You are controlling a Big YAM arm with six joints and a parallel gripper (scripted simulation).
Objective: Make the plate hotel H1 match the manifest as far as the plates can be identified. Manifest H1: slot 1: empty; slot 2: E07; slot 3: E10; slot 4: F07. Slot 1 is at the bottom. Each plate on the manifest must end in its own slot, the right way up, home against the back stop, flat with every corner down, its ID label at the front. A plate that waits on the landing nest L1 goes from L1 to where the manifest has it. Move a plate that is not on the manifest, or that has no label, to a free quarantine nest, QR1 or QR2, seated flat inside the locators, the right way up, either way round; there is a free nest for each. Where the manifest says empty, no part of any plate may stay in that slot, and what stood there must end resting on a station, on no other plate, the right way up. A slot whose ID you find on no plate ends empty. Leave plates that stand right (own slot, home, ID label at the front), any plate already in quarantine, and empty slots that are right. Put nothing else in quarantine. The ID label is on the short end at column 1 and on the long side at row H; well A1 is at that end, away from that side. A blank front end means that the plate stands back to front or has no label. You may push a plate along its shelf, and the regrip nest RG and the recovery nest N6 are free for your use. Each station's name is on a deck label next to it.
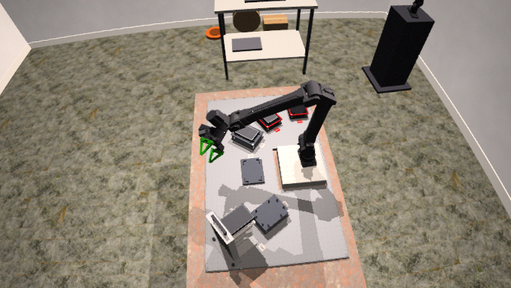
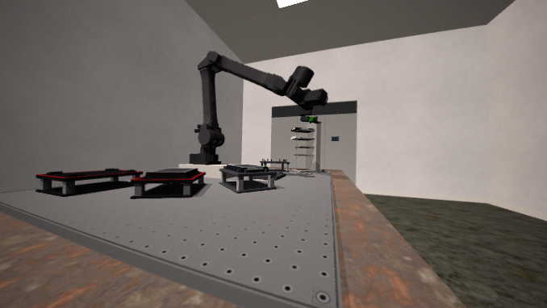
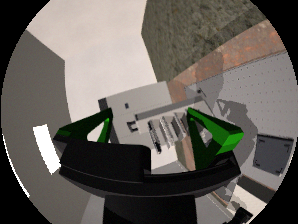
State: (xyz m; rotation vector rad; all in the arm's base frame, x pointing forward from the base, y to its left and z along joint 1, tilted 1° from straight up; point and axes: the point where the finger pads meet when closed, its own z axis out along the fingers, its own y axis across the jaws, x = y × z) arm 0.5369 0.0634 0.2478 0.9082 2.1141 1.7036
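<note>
Overhead, going left to right, the jaws (image 1: pixel 211 148) hung spread wide and gripping nothing, just inside the left edge of the worktop (image 1: pixel 198 188). Just to their right sat a plate on a raised nest (image 1: pixel 247 138); further right stood two red-trimmed nests (image 1: pixel 270 121). The plate hotel H1 (image 1: pixel 231 228) stood well apart toward the near end, its plates' long axes angled across the deck. Seemingly the wrist camera faced that stack, so the hotel lay straight ahead.
</note>
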